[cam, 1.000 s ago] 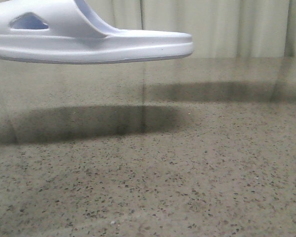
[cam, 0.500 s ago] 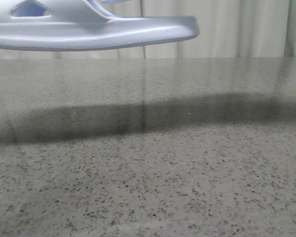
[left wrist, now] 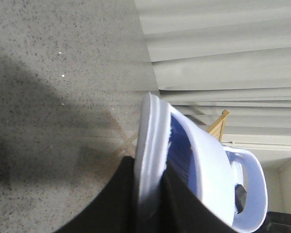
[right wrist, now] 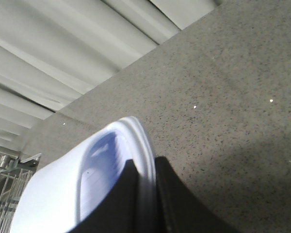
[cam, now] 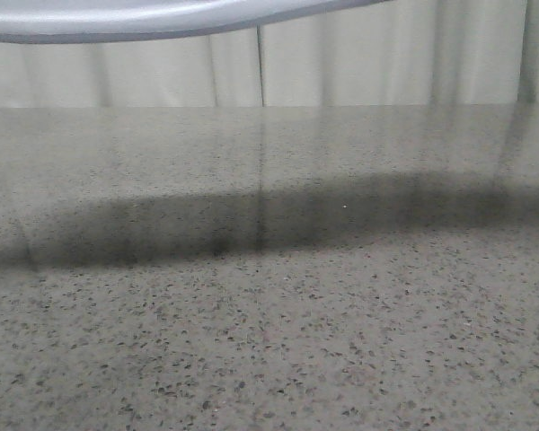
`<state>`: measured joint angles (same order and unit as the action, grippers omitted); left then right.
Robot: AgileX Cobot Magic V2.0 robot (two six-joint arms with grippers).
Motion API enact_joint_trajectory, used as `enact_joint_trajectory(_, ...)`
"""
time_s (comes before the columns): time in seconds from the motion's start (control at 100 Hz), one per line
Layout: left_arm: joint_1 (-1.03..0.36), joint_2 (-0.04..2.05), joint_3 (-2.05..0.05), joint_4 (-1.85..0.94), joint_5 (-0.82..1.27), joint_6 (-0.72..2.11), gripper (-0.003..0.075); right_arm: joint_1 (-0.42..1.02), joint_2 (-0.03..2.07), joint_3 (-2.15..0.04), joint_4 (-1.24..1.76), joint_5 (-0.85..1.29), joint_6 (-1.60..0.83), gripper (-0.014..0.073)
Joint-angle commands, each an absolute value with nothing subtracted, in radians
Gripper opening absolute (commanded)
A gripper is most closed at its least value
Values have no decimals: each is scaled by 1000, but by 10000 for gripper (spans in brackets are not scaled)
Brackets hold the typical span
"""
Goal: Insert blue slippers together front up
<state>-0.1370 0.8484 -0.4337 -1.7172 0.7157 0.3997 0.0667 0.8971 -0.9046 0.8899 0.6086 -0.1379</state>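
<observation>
Both arms are carrying a slipper each, up off the table [cam: 278,341]. In the front view only a sliver is showing: the sole edge of one slipper [cam: 162,20] is running along the very top, high above the speckled stone, with a long dark shadow lying across the surface below and pale curtains [cam: 386,63] hanging behind.

From the left wrist, the left gripper [left wrist: 150,194] is pinching its slipper [left wrist: 199,170] by the sole rim, one dark finger [left wrist: 119,199] on the outside and the other inside against the footbed; the ribbed blue footbed and the wide strap are facing away from the table.

From the right wrist, the right gripper [right wrist: 145,199] is doing the same, closed on the rim of the other slipper [right wrist: 77,194], black fingers [right wrist: 177,204] either side of the edge. A wire rack [right wrist: 7,194] is peeking in beyond it, past the table's edge.
</observation>
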Motion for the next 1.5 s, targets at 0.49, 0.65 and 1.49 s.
enact_joint_trajectory(0.49,-136,838,-458,-1861,985,471,16,64,956,-928,1071,606,-279,-107)
enact_joint_trajectory(0.65,-136,838,-458,-1861,1004,472,16,64,973,-918,1079,615,-287,-107)
enact_joint_trajectory(1.49,-136,838,-499,-1861,1024,499,16,64,1109,-895,1437,783,-644,-107)
